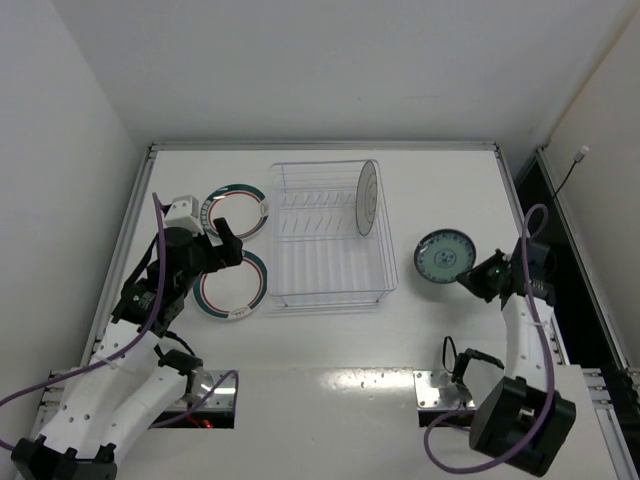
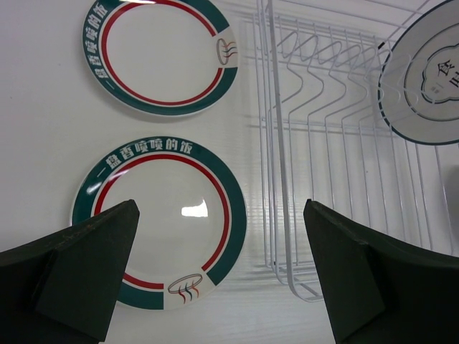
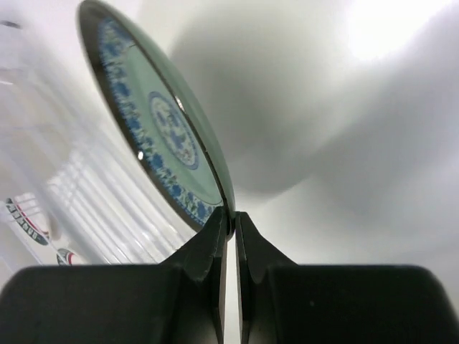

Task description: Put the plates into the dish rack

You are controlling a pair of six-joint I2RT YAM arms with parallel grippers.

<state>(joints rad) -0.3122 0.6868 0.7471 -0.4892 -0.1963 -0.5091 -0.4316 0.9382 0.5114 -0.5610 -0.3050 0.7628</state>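
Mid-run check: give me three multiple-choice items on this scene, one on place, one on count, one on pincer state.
1. Where is the teal plate?
A) clamped in the right pincer, right of the dish rack
B) standing in the rack
C) flat on the table
2. How many plates lie flat left of the rack?
A) one
B) two
C) three
3. The left pincer is:
A) shut on a plate
B) shut on nothing
C) open
Answers: 1 A, jaws pinch its rim; 2 B, the far green-rimmed plate and near green-rimmed plate; 3 C, jaws wide apart above the near one.
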